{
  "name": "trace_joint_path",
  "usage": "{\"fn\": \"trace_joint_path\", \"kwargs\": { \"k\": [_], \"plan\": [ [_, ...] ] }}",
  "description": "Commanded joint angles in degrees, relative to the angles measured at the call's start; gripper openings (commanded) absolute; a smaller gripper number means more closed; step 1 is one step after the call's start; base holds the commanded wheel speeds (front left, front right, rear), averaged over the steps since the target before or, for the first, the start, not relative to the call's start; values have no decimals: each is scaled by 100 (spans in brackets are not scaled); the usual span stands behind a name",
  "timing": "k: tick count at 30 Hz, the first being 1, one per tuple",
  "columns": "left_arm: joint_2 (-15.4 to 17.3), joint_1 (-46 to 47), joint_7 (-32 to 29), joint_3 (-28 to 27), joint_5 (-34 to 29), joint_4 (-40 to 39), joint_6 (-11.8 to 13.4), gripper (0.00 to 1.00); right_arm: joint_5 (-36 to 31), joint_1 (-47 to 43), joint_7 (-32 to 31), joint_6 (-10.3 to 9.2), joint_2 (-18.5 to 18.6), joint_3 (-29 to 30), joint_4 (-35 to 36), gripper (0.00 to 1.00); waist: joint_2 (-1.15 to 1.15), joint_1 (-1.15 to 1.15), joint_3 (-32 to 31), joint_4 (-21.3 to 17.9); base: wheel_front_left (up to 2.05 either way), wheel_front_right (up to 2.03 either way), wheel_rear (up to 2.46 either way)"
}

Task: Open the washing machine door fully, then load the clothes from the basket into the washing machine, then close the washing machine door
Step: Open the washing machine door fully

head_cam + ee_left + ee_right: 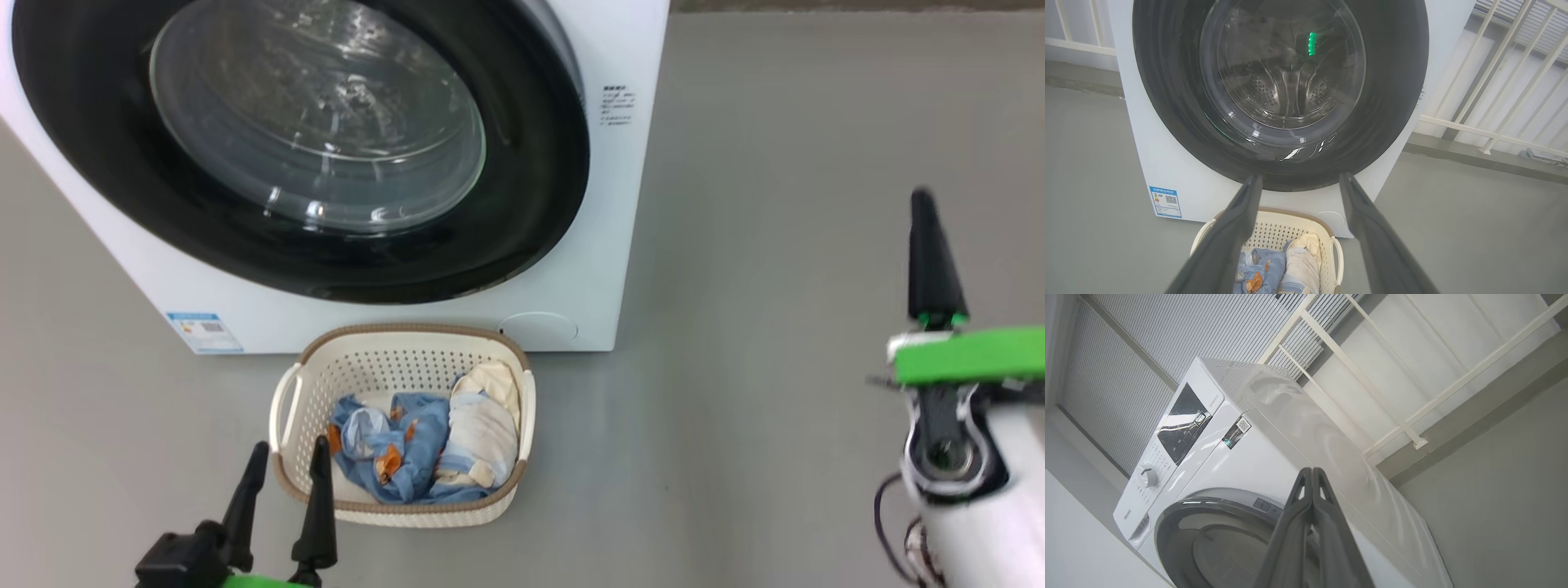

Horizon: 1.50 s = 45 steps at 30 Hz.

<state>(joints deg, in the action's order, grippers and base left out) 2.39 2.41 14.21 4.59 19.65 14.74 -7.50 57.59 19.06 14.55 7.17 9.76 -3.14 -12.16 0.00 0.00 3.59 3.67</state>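
At lower left, the left gripper (290, 445), jaws wide apart and empty, hovers at the near rim of the basket (384, 367); the clothes (424, 449) lie inside. Behind, the washing machine door (531, 204) sits shut. Far right, the right gripper (923, 200) has its jaws pressed together on nothing.

Our left gripper (290, 445) sits low at the lower left of the head view. Both dark fingers point up and stand wide apart. Our right gripper (923, 204) is held higher at the right, its fingers pressed together into a single spike with the tips meeting, gripping nothing. A green band (971, 355) rings its wrist, and our pale right forearm (992, 523) slants away below.
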Motion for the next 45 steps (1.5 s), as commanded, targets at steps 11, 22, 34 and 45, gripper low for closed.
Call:
{"fn": "trace_joint_path", "kwargs": {
  "k": [11,22,34,45],
  "plan": [
    [49,529,79,86,190,-195,88,100,2303,1539,-289,32,925,-1109,-161,0,0,0,585,434,0,0,0],
    [49,920,79,346,358,-261,160,100,3545,2417,-1773,32,1386,-1300,-117,0,0,0,1207,759,0,0,0],
    [49,1333,79,560,414,-490,245,100,3657,3345,-3245,32,1617,-1129,-498,0,0,0,1915,965,0,0,0],
    [49,1650,79,915,581,-629,328,100,3692,4070,-4214,32,1560,-1052,-759,0,0,0,2381,1167,0,0,0]
  ]
}}
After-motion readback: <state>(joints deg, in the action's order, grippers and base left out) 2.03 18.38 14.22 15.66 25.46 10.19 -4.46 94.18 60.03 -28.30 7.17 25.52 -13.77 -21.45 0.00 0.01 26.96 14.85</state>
